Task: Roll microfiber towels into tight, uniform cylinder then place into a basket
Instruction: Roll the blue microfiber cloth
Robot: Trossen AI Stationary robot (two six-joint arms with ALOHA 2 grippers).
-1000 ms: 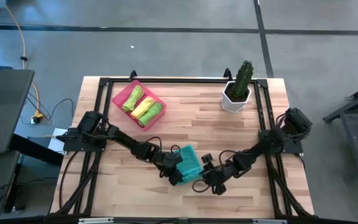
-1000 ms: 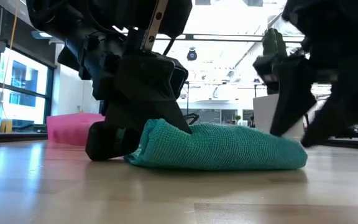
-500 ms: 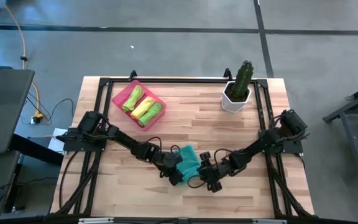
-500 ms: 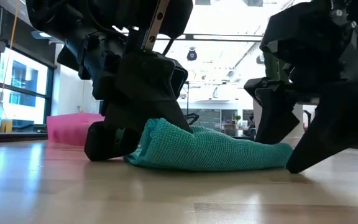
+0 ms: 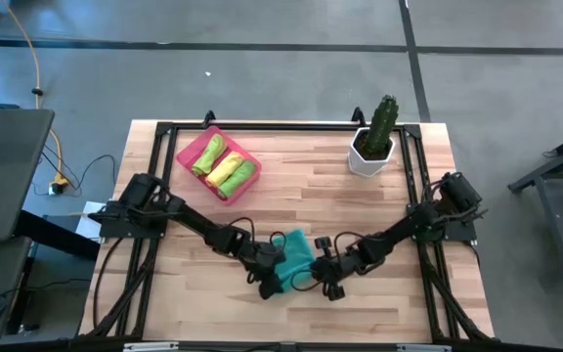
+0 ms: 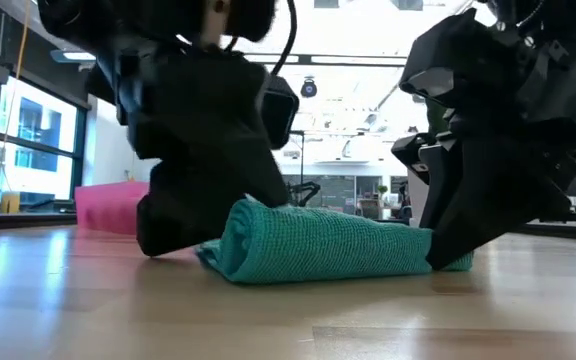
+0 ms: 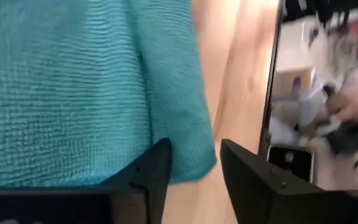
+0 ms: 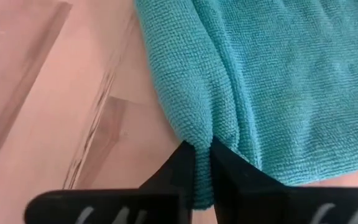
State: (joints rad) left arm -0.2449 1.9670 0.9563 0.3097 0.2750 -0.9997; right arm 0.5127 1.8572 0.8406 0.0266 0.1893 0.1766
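A teal towel (image 5: 295, 254) lies partly rolled on the wooden table near its front edge, between my two grippers. My left gripper (image 7: 194, 163) is at the towel's left end and stands open, and a corner of the towel (image 7: 194, 149) reaches into the gap between its fingers. My right gripper (image 8: 202, 155) is at the towel's right end and is shut on it. The pink basket (image 5: 189, 154) stands at the far left and holds three rolled towels, two green and one yellow. My left gripper has its fingers (image 7: 151, 171) on either side of the towel's corner; I cannot tell whether they touch it. My right gripper pinches a rounded fold of the towel (image 8: 199, 134) between its two fingertips, at the towel's right end. The fingers come slanting down from the table's right. The towel lies on the table (image 6: 318, 250), bunched up.
A white pot with a green cactus (image 5: 372, 145) stands at the far right. A black frame runs along the table's edges (image 5: 262, 127). Bare wood lies between the basket and the pot and along the front.
My right gripper has gone toward the table's left, onto the towel's right end, and has shut on it. The towel's right end has been pushed in, so the towel is shorter. My left gripper has opened.
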